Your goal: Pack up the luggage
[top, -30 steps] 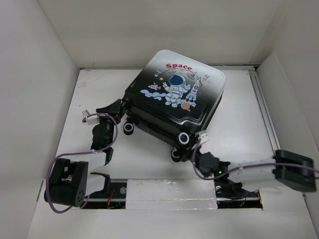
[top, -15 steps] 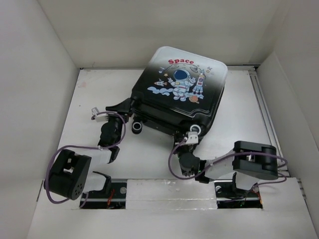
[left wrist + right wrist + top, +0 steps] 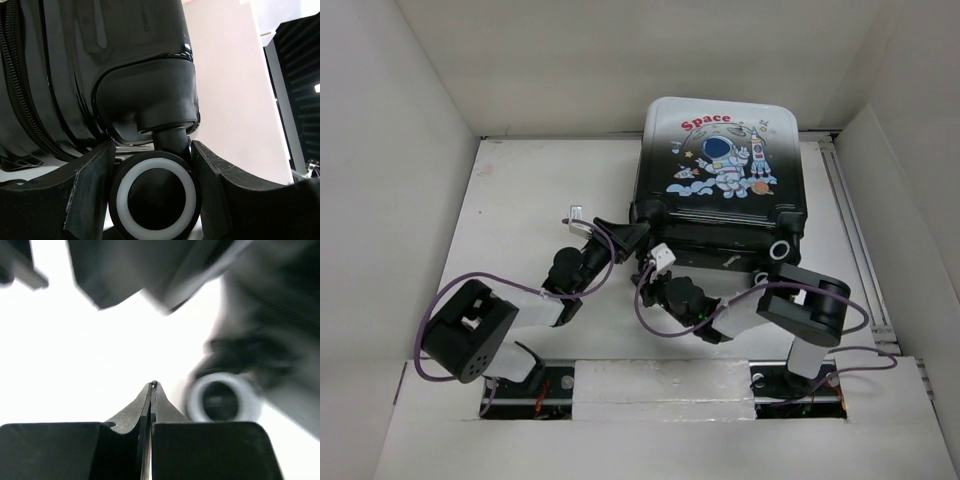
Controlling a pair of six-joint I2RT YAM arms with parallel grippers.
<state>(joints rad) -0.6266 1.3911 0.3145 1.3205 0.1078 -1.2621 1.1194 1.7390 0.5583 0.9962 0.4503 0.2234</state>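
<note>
Luggage (image 3: 720,170) is lying at the table's (image 3: 520,220) far right; your left gripper (image 3: 152,155) is clamping 1 wheel (image 3: 155,200), right gripper (image 3: 152,385) pinching closed on nothing.

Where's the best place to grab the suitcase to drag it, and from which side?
A corner wheel on the near edge of the suitcase, approached from the arms' side. The wheels jut out on short stems, narrow enough to pinch; the shell is broad and smooth. The left gripper clamps one.
</note>
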